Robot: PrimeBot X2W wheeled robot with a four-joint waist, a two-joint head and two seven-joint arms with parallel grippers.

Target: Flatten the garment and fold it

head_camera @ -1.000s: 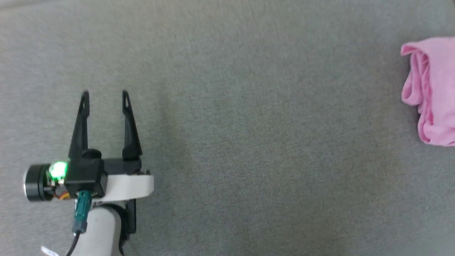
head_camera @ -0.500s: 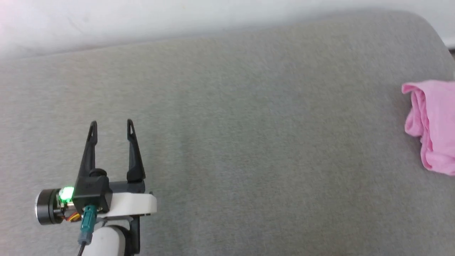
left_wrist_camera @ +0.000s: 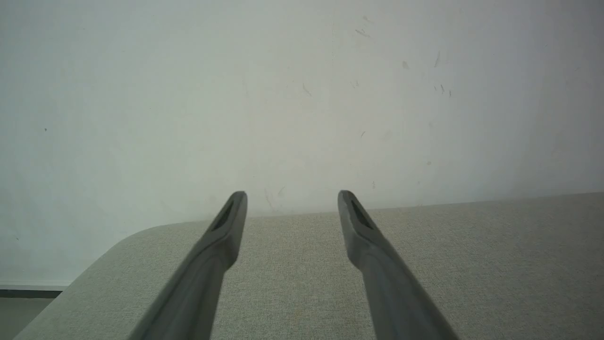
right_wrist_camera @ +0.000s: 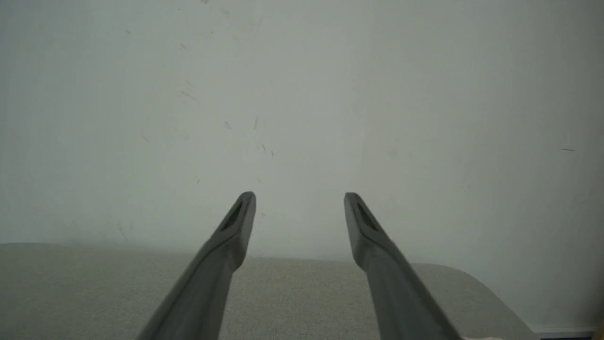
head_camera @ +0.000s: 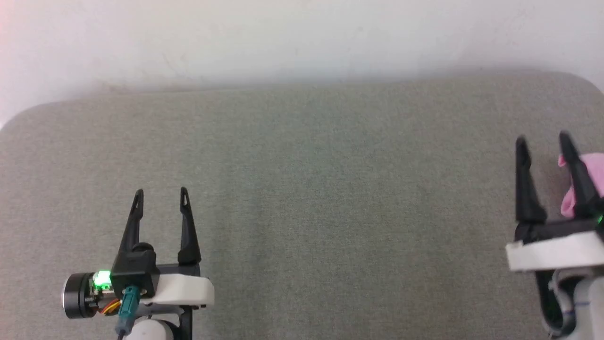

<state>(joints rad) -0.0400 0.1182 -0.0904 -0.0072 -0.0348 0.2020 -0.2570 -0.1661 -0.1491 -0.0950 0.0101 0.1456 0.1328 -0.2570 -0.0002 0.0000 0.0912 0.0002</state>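
Note:
The bright pink garment [head_camera: 592,172] lies folded at the right edge of the head view, mostly hidden behind my right gripper's outer finger and cut off by the frame. My right gripper [head_camera: 542,139] hangs open over the grey surface, just left of and partly in front of the garment, holding nothing. Far to the left, my left gripper [head_camera: 160,192] stands open and empty. In the left wrist view the left gripper [left_wrist_camera: 292,194] points at the wall with its fingers spread. The right gripper [right_wrist_camera: 299,196] does the same in the right wrist view.
A grey fabric-covered table [head_camera: 306,189] with rounded far corners spans the head view. A pale wall [head_camera: 283,38] rises right behind its far edge. The table's far left corner [left_wrist_camera: 118,241] and far right corner [right_wrist_camera: 472,278] show in the wrist views.
The head camera has tilted up, bringing the wall and table's far edge into view. My right gripper has come into the picture in front of the garment. Both grippers stay open.

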